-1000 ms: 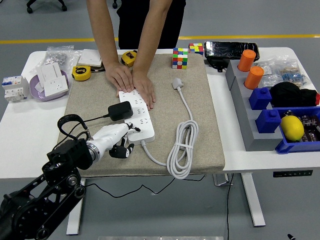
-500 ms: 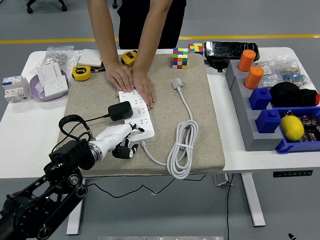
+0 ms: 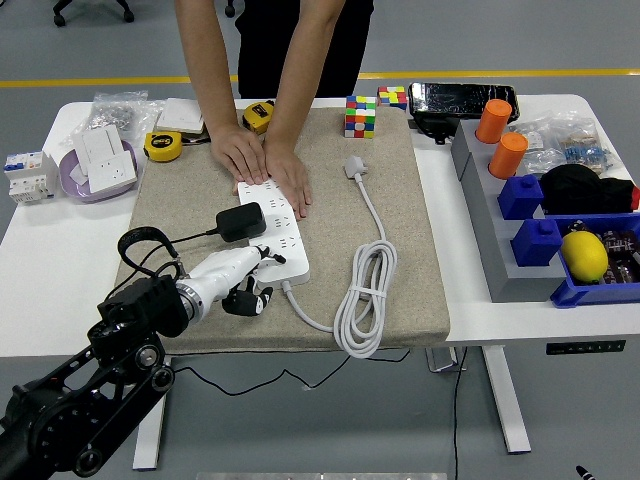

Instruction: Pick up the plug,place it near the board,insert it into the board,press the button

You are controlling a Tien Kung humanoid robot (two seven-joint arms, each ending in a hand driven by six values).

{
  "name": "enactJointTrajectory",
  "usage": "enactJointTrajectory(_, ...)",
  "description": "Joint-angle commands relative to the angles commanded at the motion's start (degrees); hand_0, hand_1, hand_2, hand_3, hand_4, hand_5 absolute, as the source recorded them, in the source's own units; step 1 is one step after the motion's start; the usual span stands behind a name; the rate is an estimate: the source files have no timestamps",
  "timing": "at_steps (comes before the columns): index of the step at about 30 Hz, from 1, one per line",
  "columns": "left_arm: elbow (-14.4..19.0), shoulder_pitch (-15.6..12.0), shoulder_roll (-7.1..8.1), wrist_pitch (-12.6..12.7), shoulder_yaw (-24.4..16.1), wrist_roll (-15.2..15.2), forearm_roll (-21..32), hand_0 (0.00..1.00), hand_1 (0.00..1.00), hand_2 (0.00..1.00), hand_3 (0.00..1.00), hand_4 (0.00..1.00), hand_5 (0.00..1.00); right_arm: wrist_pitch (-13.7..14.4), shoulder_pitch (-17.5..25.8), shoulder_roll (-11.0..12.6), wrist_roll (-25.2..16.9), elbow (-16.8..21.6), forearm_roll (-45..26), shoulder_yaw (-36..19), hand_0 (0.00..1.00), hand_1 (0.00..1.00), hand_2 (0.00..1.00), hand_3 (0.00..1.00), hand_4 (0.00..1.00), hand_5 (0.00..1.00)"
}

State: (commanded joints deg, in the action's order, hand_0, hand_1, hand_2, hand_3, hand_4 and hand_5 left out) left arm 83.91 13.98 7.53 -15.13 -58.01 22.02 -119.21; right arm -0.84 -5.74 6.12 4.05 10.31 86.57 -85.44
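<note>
Left hand (image 3: 238,280) at board (image 3: 276,232) under person's hands (image 3: 265,165).

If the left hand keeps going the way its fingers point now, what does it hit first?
Most likely the near end of the white power strip. The left hand points up and right, fingertips already at its edge, near the black adapter plugged in there. Depth is hard to judge.

The left hand (image 3: 232,281) reached a finger to the near end of the board (image 3: 275,232) — a person's hands (image 3: 262,166) pressed its far end, the black plug (image 3: 241,221) seated midway.
</note>
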Motion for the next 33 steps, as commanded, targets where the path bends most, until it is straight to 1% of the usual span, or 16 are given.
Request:
enactJointTrajectory(13, -0.6, 0.09, -0.05, -1.96, -0.09, 0.7, -1.74, 0.184, 0.027, 0.161, 0.804, 0.483, 0.002, 0.01, -0.05, 0.02, 0.0, 0.0, -0.02, -0.01, 0.826, 0.758, 0.751, 0.781, 0.998, 0.965)
enactJointTrajectory(18, -0.43, -0.05, 0.04, -1.55, -0.24, 0.56, -2.13, 0.185, 0.027, 0.161, 0.791, 0.483, 0.002, 0.0, -0.04, 0.05, -0.01, 0.0, 0.01, 0.08, 0.826, 0.758, 0.751, 0.781, 0.998, 0.964)
enactJointTrajectory(22, 0.85, -0.21, 0.03, -1.0, -1.19, 0.13, -2.62, 0.185, 0.027, 0.161, 0.791, 0.483, 0.002, -0.02, 0.06, 0.06, 0.05, 0.0, 0.12, 0.07, 0.826, 0.758, 0.751, 0.781, 0.998, 0.964)
enactJointTrajectory(24, 2.41, -0.35, 0.11, -1.06, -2.05, 0.2, -3.42, 0.191, 0.037, 0.166, 0.789, 0.486, 0.002, -0.02, 0.07, 0.05, 0.05, 0.0, 0.11, 0.09, 0.826, 0.758, 0.75, 0.781, 0.998, 0.966)
enactJointTrajectory(28, 5.39, 0.03, 0.33, -1.47, -3.17, 0.3, -3.3, 0.191, 0.037, 0.166, 0.789, 0.486, 0.002, -0.03, 0.04, 0.05, 0.08, 0.0, 0.05, 0.15, 0.826, 0.758, 0.75, 0.781, 0.998, 0.966)
enactJointTrajectory(29, 5.9, 0.17, 0.38, -1.35, -3.33, 0.17, -3.12, 0.228, 0.069, 0.195, 0.655, 0.676, 0.084, -0.03, 0.03, 0.05, 0.08, 0.0, 0.03, 0.18, 0.826, 0.758, 0.751, 0.781, 0.998, 0.965)
enactJointTrajectory(30, 6.42, 0.32, 0.39, -1.01, -3.53, -0.11, -2.84, 0.228, 0.069, 0.195, 0.655, 0.676, 0.084, -0.03, 0.02, 0.06, 0.08, 0.0, -0.02, 0.23, 0.826, 0.758, 0.751, 0.781, 0.998, 0.965)
enactJointTrajectory(31, 7.03, 0.53, 0.29, 0.31, -3.92, -1.08, -1.93, 0.228, 0.069, 0.195, 0.655, 0.676, 0.084, -0.02, 0.0, 0.07, 0.08, 0.0, -0.08, 0.3, 0.826, 0.758, 0.751, 0.781, 0.998, 0.965)
enactJointTrajectory(33, 7.01, 0.69, -0.15, 3.14, -4.69, -3.0, -0.06, 0.228, 0.069, 0.195, 0.655, 0.676, 0.084, -0.01, -0.01, 0.09, 0.09, 0.0, -0.15, 0.41, 0.826, 0.758, 0.751, 0.781, 0.998, 0.965)
